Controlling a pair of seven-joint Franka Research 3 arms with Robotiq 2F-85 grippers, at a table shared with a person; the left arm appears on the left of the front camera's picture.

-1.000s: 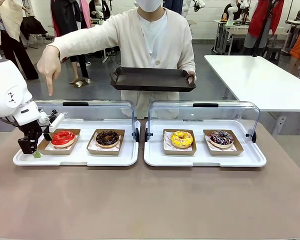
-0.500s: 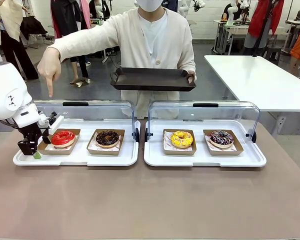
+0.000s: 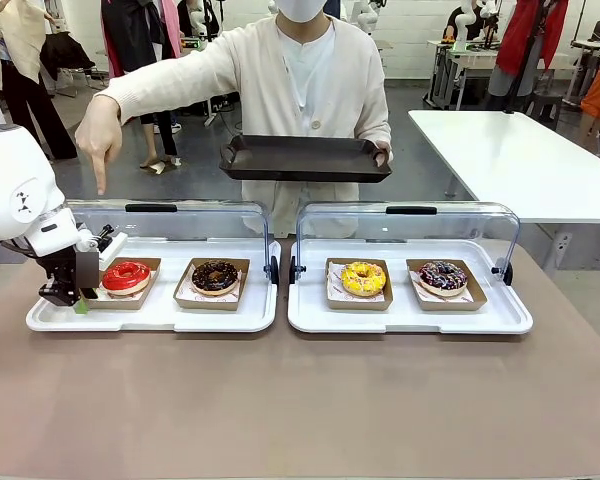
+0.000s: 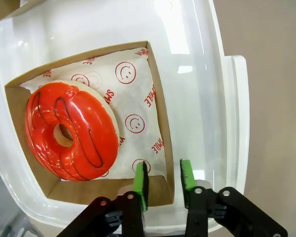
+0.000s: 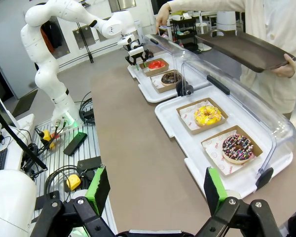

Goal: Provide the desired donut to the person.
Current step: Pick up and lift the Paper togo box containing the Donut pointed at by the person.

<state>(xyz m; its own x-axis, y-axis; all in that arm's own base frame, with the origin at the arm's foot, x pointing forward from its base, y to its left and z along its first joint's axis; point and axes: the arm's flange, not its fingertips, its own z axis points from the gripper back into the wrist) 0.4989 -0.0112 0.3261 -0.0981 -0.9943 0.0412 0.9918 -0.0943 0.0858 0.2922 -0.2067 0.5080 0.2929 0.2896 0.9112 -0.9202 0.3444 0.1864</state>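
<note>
Since a second ago your left gripper (image 3: 73,298) has slid in against the box (image 3: 120,301) and its fingers are coming together. In the wrist view they straddle the box's outer wall near a corner, one green pad (image 4: 140,180) inside on the paper liner and the other outside. The red donut (image 3: 127,275) sits in that box, at the left end of the left white tray (image 3: 150,318), under the raised clear lid (image 3: 180,215). The person's hand (image 3: 98,130) points down at it, and the other hand holds a dark tray (image 3: 305,160) beyond the lid.

You will hold the box by one thin edge, so it will probably sag on the far side. Lift only enough to clear the white tray's rim and keep the wrist level so the donut doesn't slide. Draw the box out toward yourself before rising, so that it stays clear of the lid. Then carry it slowly to the dark tray.

Your right gripper (image 5: 155,190) stays spread wide and empty, well apart from all this.
</note>
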